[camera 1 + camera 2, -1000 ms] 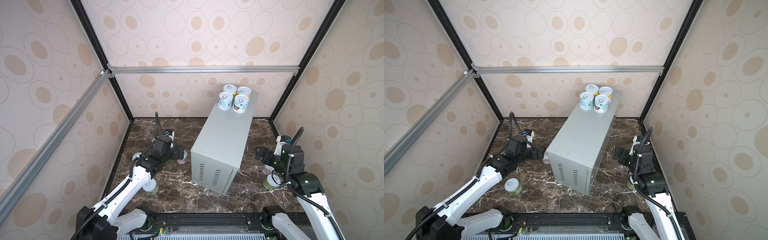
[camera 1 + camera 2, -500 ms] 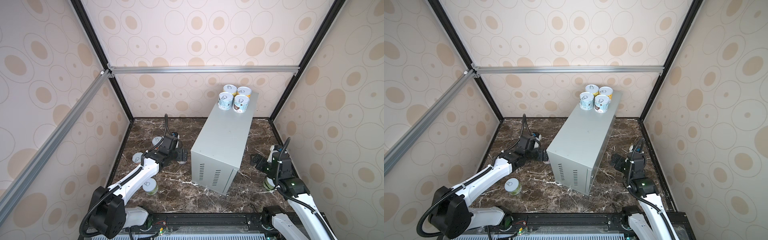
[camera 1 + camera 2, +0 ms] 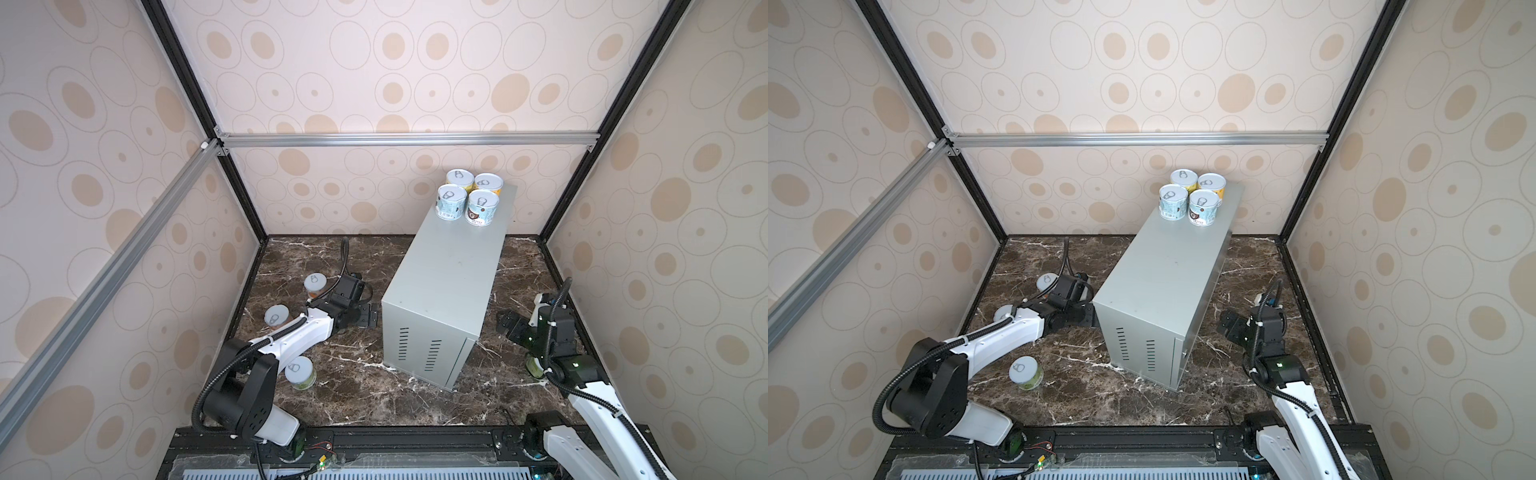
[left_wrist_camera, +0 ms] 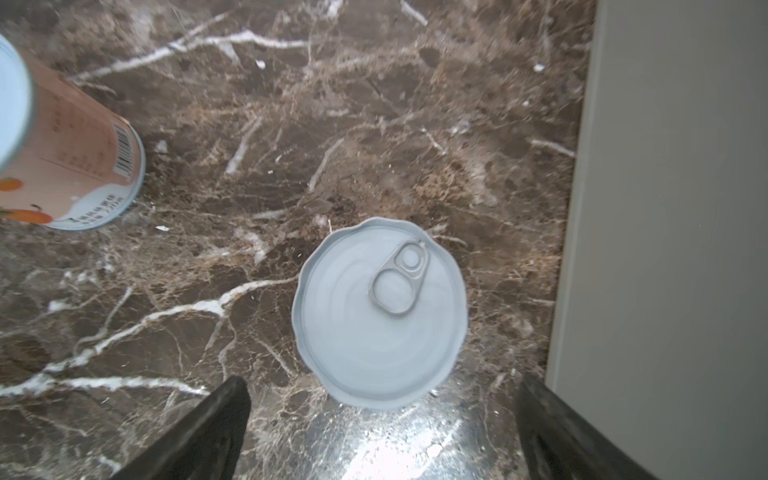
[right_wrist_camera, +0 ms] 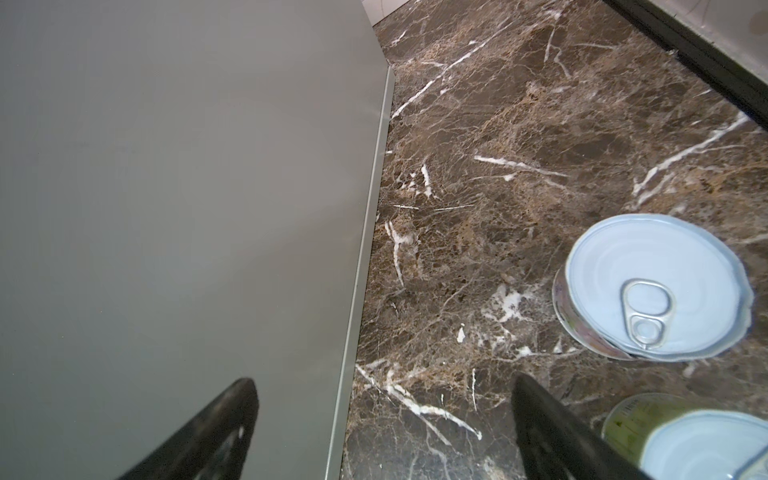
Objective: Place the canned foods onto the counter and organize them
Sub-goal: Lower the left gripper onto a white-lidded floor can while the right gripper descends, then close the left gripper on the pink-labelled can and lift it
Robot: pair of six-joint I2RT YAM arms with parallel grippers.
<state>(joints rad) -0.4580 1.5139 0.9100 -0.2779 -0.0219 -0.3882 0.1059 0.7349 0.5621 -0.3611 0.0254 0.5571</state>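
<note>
Walls: I see cream wallpaper (image 3: pixel 395 83) with tan ovals and ringed circles on three sides | Frame: black corner posts (image 3: pixel 243 195); one silver rail (image 3: pixel 407 139) crosses the back wall, another (image 3: pixel 108 272) runs along the left | Floor: dark brown marble (image 3: pixel 353 399), white-veined, with bright glare (image 4: pixel 395 449) in the left wrist view

Arms (image 3: pixel 305 332): white shells, blk joints, blk corrugated cables (image 3: pixel 214 376).

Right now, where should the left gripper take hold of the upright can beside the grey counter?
Take the can by its curved side wall, from straight above: it stands upright, and the open left gripper spans wider than it. The counter stands close on one side, so that gap looks tight.
</note>
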